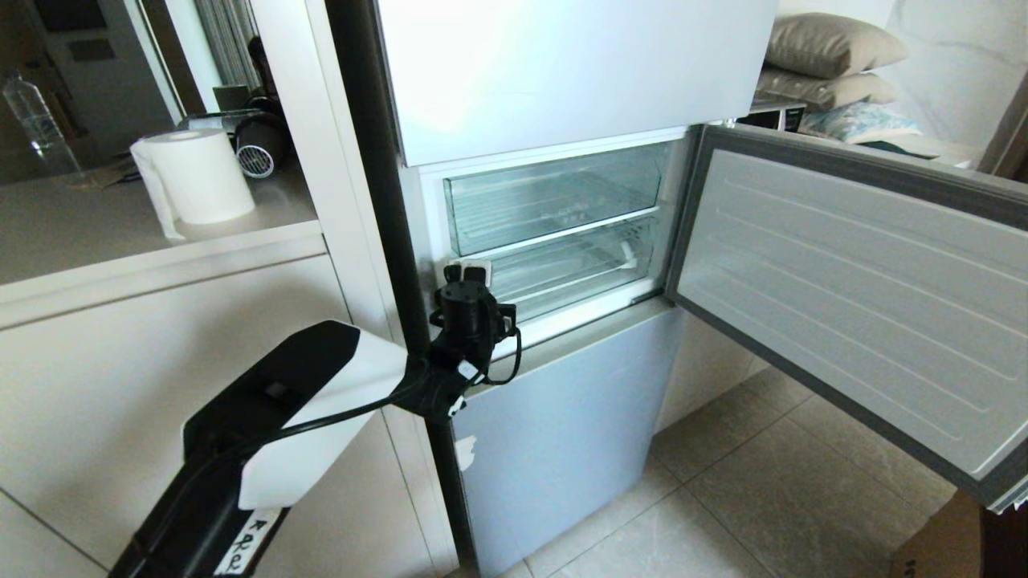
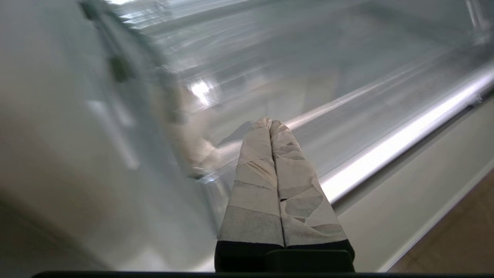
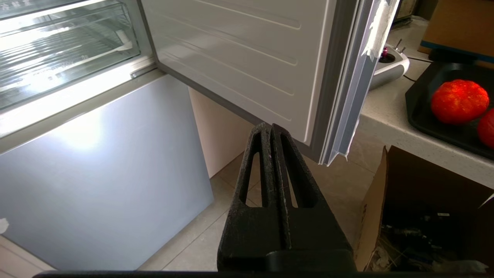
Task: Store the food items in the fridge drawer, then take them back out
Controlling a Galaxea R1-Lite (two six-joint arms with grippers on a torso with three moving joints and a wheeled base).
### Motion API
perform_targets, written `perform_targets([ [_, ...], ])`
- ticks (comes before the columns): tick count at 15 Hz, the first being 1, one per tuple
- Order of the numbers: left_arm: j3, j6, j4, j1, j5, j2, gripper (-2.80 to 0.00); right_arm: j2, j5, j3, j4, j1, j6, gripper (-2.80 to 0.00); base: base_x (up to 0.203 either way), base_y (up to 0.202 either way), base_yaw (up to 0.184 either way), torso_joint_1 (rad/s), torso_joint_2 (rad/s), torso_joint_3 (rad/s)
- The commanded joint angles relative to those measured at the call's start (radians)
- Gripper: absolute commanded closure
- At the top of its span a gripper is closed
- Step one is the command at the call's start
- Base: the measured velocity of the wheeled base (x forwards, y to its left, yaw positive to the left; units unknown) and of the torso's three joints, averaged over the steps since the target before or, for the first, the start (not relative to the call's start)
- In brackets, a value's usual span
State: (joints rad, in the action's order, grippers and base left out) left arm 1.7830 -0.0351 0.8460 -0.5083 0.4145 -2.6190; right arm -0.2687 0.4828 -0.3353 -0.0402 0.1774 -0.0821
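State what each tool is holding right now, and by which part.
Nothing is held. The left tool is shut and empty, its tip at the front lip of the lower clear plastic fridge drawer. The right tool is shut and empty below the open door.

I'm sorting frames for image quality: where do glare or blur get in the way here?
Left wrist view: the fridge drawer is smeared by blur, with a bright glare streak along its front lip; the shut left pincer stays sharp. Head view: the upper fridge door is washed out by reflected light. Right wrist view: glare patches on the lower fridge door; the red fruit looks overexposed.
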Motion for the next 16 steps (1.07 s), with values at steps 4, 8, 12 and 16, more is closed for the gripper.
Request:
perform_targets([
  [4, 0.151, -0.002, -0.098, 0.008, 0.021, -0.095, 0.00, -0.004, 0.013, 0.013, 0.003, 0.000, -0.008, 0.00, 0.000, 0.000, 0.000, 0.000, 0.00, 0.000],
  [8, 0.150, -0.002, -0.081, 0.017, 0.044, -0.097, 0.00, -0.004, 0.014, 0.023, 0.005, 0.000, -0.021, 0.00, 0.000, 0.000, 0.000, 0.000, 0.00, 0.000],
  [12, 0.128, -0.005, 0.013, 0.005, 0.076, -0.078, 0.00, -0.004, 0.028, 0.039, 0.005, 0.000, -0.038, 0.00, 0.000, 0.000, 0.000, 0.000, 0.00, 0.000],
  [16, -0.009, -0.002, 0.059, -0.041, 0.069, 0.047, 0.00, -0.004, 0.027, 0.041, 0.005, 0.000, -0.040, 0.00, 0.000, 0.000, 0.000, 0.000, 0.00, 0.000],
])
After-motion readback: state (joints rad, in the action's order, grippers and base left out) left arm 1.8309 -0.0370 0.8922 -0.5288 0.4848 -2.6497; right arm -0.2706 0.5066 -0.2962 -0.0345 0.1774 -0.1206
